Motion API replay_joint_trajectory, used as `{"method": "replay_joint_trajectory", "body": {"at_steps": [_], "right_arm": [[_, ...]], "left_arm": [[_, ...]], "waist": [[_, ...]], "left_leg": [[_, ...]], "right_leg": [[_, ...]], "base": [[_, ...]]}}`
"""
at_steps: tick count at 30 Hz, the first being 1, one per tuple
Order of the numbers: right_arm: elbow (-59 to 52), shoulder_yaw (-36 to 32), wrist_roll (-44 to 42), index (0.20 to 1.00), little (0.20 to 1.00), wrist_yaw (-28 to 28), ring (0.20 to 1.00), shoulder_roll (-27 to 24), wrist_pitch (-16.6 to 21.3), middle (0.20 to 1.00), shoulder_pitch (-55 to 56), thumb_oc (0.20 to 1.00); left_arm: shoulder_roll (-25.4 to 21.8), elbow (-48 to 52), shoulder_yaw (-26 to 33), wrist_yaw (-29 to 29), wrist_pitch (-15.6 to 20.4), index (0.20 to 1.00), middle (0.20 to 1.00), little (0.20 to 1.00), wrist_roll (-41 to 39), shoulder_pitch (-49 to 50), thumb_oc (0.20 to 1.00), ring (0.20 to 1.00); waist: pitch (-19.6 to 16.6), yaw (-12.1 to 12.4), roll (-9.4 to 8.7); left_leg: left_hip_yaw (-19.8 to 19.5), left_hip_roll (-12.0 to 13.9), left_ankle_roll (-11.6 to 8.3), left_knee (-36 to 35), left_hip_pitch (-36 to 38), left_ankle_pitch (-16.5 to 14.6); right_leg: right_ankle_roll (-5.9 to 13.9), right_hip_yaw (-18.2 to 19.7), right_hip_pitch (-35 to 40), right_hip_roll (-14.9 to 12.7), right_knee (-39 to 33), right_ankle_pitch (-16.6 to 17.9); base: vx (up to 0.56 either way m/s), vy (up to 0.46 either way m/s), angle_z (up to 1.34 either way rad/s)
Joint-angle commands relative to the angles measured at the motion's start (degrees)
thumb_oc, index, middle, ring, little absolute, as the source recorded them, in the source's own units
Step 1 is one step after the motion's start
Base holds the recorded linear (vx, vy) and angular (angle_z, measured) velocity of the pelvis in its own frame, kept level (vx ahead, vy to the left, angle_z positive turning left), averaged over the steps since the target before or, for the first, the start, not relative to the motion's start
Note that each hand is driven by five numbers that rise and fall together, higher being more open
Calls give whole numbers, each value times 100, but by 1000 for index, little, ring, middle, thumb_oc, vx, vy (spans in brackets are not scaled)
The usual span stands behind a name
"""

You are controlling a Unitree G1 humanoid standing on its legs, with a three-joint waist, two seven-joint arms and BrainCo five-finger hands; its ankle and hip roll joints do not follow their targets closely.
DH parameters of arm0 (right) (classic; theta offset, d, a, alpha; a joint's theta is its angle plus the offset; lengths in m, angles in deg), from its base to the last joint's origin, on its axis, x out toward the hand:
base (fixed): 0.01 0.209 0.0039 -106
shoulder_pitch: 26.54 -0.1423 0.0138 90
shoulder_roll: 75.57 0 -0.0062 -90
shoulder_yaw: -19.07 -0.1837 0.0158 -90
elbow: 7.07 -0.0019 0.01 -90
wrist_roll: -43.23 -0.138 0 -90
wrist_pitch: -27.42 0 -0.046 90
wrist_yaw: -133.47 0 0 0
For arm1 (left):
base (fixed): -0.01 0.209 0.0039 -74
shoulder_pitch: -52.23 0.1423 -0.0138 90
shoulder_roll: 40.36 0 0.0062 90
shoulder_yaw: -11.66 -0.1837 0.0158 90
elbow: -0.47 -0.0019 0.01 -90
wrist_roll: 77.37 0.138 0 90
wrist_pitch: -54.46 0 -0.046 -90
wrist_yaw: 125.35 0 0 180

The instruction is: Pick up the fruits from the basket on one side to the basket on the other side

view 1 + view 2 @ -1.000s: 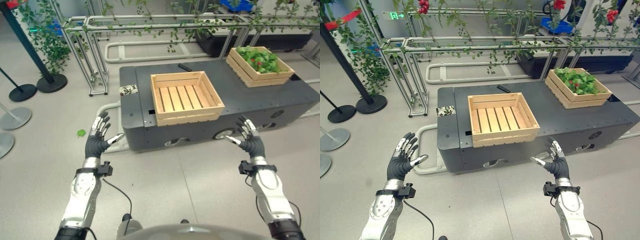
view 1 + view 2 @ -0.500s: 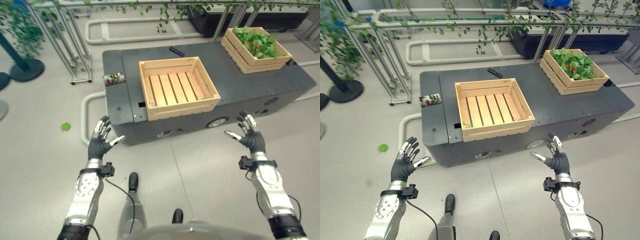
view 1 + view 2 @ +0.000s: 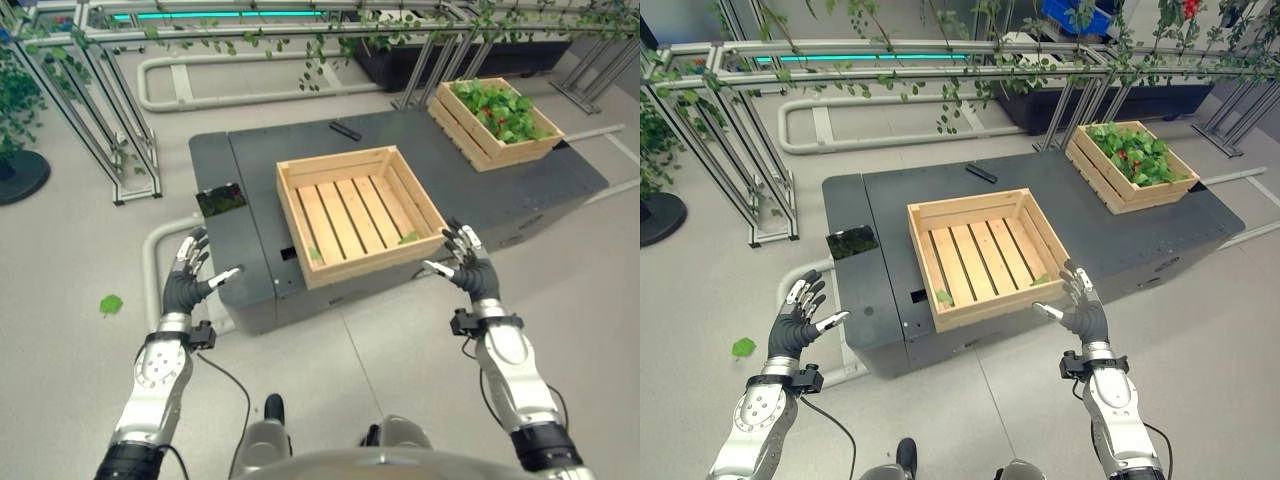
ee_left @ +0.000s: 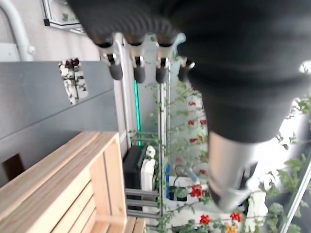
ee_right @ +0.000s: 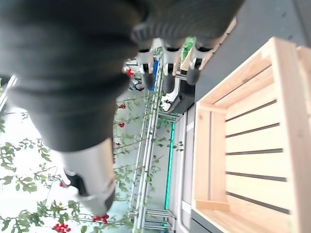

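An empty slatted wooden crate (image 3: pixel 358 211) stands at the front of a dark grey platform (image 3: pixel 250 170); a couple of green leaves lie on its slats. A second wooden crate (image 3: pixel 493 120), holding leafy greens with small red fruits, sits at the platform's far right. My left hand (image 3: pixel 184 285) hovers open, fingers spread, beside the platform's front left corner. My right hand (image 3: pixel 465 267) is open too, just off the empty crate's front right corner, touching nothing. The wrist views show straight fingers (image 4: pixel 137 68) and the crate (image 5: pixel 248 155) beyond.
A small black object (image 3: pixel 345 130) lies on the platform behind the empty crate. Metal frames (image 3: pixel 110 110) with hanging vines stand behind and to the left. A green leaf (image 3: pixel 110 304) lies on the floor at left. White floor rail (image 3: pixel 155 260) curves by the platform.
The whole view has shifted: the platform and crates now sit closer and lower in the picture. Both hands stay open and now stand nearer the empty crate, the right one at its corner.
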Motion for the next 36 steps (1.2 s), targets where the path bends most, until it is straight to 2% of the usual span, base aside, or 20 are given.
{"method": "replay_joint_trajectory", "body": {"at_steps": [1, 4, 6, 9, 17, 25, 27, 28, 30, 36], "right_arm": [[-139, -286, 141, 1000, 1000, -161, 1000, -127, 251, 1000, -133, 1000], [-72, -298, 172, 1000, 1000, -198, 1000, -120, 245, 1000, -144, 1000], [39, -331, 155, 1000, 1000, -208, 1000, -137, 239, 1000, -155, 1000], [150, -400, 52, 1000, 1000, -220, 1000, -165, 210, 1000, -155, 1000], [547, -333, 28, 1000, 1000, -289, 1000, -260, 160, 1000, -189, 1000], [1573, -109, 201, 1000, 1000, -425, 1000, -319, 31, 1000, -263, 1000], [2160, 129, 194, 1000, 1000, -412, 1000, -327, -30, 1000, -397, 1000], [2169, 129, 192, 1000, 1000, -412, 1000, -330, -25, 1000, -406, 1000], [2715, 313, 254, 1000, 1000, -417, 1000, -311, -116, 1000, -484, 1000], [2834, 307, 295, 1000, 1000, -472, 1000, -255, -142, 1000, -432, 1000]], "left_arm": [[-211, 151, -31, 7, 288, 1000, 1000, 1000, 206, -157, 1000, 1000], [-182, 91, -85, -2, 301, 1000, 1000, 1000, 251, -208, 1000, 1000], [-110, -32, -147, -1, 288, 1000, 1000, 1000, 259, -269, 1000, 1000], [-34, 16, -151, 67, 231, 1000, 1000, 1000, 172, -193, 1000, 1000], [156, -348, -155, 57, 103, 1000, 1000, 1000, -152, -178, 1000, 1000], [278, -1187, -295, 22, -134, 1000, 1000, 1000, -171, -229, 1000, 1000], [339, -2046, -498, 79, -314, 1000, 1000, 1000, -147, -434, 1000, 1000], [343, -2063, -500, 80, -304, 1000, 1000, 1000, -148, -448, 1000, 1000], [546, -2821, -499, 9, -411, 1000, 1000, 1000, -293, -592, 1000, 1000], [637, -2865, -445, -101, -361, 1000, 1000, 1000, -447, -538, 1000, 1000]], "waist": [[-312, -62, -110], [-367, -64, -144], [-479, -53, -174], [-653, -33, -141], [-771, -53, -72], [-799, -96, -20], [-810, -118, 13], [-805, -118, 15], [-816, -129, 38], [-886, -131, 48]], "left_leg": [[-297, -94, -274, 13, -167, -233], [-341, -113, -274, -47, -123, -207], [-342, -128, -302, -89, -86, -232], [-374, -102, -348, -133, 59, -306], [-399, 14, -469, -274, 216, -267], [-455, 134, -561, -286, 263, -257], [-468, 146, -568, -250, 259, -266], [-468, 147, -568, -249, 259, -267], [-458, 163, -573, -258, 285, -267], [-478, 157, -575, -330, 328, -257]], "right_leg": [[134, 433, 442, 9, -1096, 468], [157, 487, 500, 12, -1060, 522], [123, 461, 626, 62, -1159, 418], [81, 271, 881, 87, -1434, 393], [-44, 172, 1145, 232, -1761, 287], [-145, 131, 1261, 362, -1836, 170], [-172, 151, 1273, 398, -1818, 144], [-172, 151, 1272, 399, -1818, 143], [-186, 159, 1296, 414, -1811, 120], [-198, 142, 1360, 436, -1866, 108]], "base": [[72, -27, 67], [106, -53, 72], [146, -71, 42], [139, -77, -8], [79, -96, 1], [38, -54, 6], [18, -20, 6], [16, -12, 6], [12, -2, 2], [21, 0, 2]]}}
